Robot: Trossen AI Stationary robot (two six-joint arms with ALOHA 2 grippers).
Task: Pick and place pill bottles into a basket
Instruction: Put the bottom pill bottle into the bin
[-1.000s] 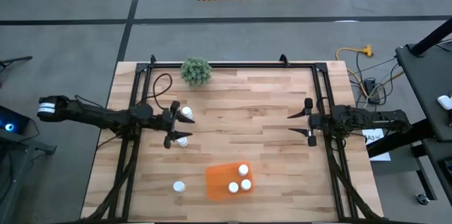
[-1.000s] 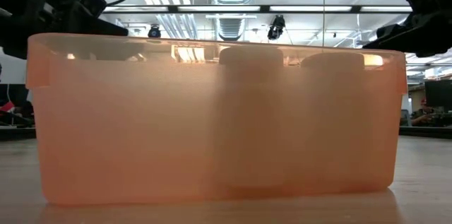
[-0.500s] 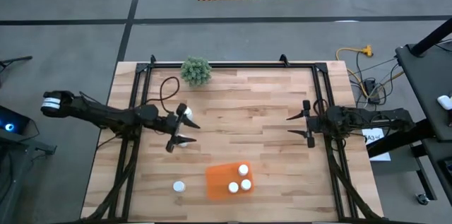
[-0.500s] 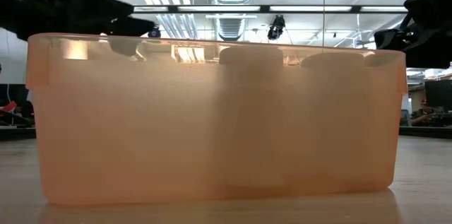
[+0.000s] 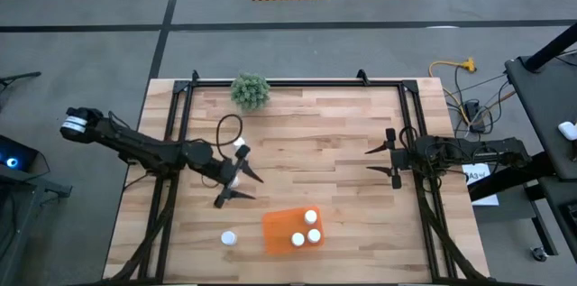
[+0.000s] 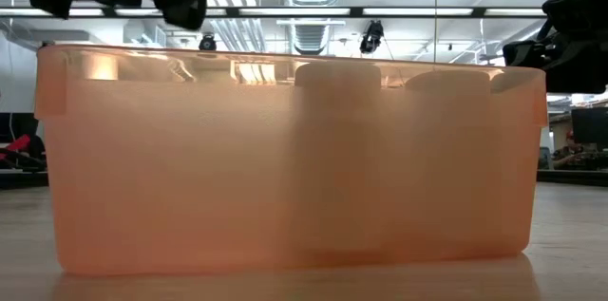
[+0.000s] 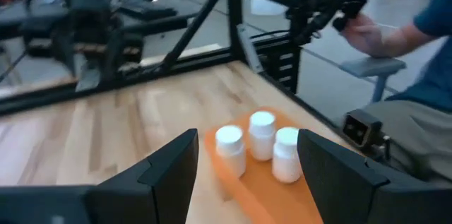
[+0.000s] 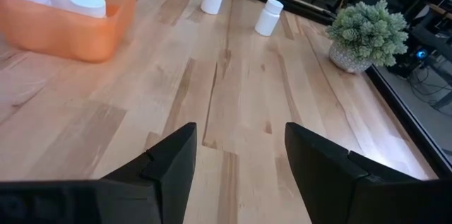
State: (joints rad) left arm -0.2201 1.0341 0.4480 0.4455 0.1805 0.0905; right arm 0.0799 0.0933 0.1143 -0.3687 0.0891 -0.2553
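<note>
So, quick rundown:
Basket (image 5: 288, 233): orange, near the table's front edge, three pill bottles (image 5: 310, 217) standing inside it.
Loose bottles: one (image 5: 229, 238) just left of the basket, two more (image 5: 239, 143) up behind it by the left gripper.
Left gripper (image 5: 239, 186): fingers spread wide, nothing in them, hanging behind-left of the basket.
Right gripper (image 5: 382, 161): also splayed and empty, well off to the basket's right.
Plant (image 5: 250, 90): far back from the basket.

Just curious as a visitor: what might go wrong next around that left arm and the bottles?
The open, empty left end effector sits close to a standing bottle; a swing could knock it rolling. Three bottles crowd one end of the basket, so another dropped there might land on them and tip.
</note>
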